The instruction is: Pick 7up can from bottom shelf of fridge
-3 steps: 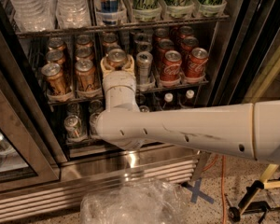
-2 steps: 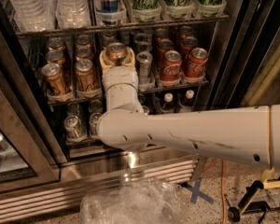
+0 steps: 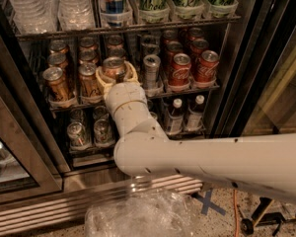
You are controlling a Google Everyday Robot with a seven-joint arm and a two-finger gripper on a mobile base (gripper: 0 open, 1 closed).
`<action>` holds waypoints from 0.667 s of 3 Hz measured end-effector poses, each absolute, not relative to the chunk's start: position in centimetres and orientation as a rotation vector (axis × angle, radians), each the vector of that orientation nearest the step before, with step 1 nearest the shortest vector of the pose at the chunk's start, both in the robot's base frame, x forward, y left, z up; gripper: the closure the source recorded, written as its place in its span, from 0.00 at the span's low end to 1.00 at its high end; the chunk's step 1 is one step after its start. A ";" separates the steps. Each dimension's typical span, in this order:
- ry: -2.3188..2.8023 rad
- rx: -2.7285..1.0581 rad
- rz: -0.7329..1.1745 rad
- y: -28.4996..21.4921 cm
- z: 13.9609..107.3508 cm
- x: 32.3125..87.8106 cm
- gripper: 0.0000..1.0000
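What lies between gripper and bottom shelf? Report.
Camera view: gripper at middle rack's cans; that rack's edge and the wrist separate it from the bottom shelf.

Workplace snack corner or shop floor, not home. Evidence: tall commercial display fridge [image 3: 246, 58], black-framed glass doors, dark wire racks stocked in rows. Water bottles [image 3: 34, 6] up top, soda cans [image 3: 193, 68] in clear trays, small bottles [image 3: 173, 116] on bottom shelf [image 3: 89, 147]. Stainless slatted grille [image 3: 49, 209] under doors. Speckled hard floor [image 3: 222, 223] with blue tape cross [image 3: 207, 204]. Gripper [image 3: 116, 67] at middle rack, front can row.
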State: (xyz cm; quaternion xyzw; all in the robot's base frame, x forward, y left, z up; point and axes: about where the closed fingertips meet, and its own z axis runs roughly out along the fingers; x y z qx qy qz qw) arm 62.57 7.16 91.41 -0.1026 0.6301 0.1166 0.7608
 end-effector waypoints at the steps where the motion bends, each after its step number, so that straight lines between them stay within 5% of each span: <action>1: 1.389 -0.282 0.366 7.8 91.1 59.0 1.00; 2: 1.380 -0.274 0.437 7.1 91.8 55.3 1.00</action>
